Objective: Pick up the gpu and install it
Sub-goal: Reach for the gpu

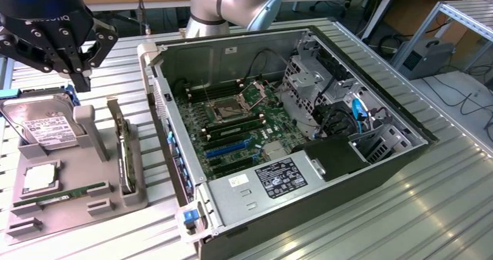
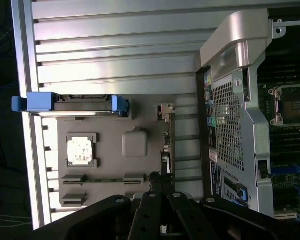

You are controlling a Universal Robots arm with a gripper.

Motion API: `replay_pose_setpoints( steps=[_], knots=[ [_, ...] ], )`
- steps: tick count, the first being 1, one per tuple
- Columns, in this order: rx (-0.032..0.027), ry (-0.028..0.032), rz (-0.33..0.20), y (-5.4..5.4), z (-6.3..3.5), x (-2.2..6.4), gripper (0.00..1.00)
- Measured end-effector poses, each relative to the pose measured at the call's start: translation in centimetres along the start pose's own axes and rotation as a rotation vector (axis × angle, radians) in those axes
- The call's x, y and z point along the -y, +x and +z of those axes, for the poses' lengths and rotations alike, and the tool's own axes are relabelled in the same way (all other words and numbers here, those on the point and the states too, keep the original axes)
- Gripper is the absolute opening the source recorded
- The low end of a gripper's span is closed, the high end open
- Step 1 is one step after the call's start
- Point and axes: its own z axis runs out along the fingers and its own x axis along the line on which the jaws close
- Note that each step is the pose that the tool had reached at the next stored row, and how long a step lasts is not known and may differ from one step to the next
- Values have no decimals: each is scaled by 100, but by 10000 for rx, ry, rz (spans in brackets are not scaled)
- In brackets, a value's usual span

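the black tool (image 1: 79, 78), closed up on nothing, hangs above the grey holder (image 1: 69, 205) on the ribbed metal worktop (image 1: 431, 214). the thin dark gpu (image 1: 123, 153) stands on edge in its slot, beside the open computer case (image 1: 223, 46).

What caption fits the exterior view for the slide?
Gripper hovers above the parts fixture, gpu standing on edge in its slot, open PC case alongside.
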Motion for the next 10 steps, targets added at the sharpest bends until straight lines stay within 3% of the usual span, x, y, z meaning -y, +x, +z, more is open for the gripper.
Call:
replay_pose_setpoints(
  steps=[10],
  knots=[
    [0,1,0,70,-2,5,11]
  ],
)
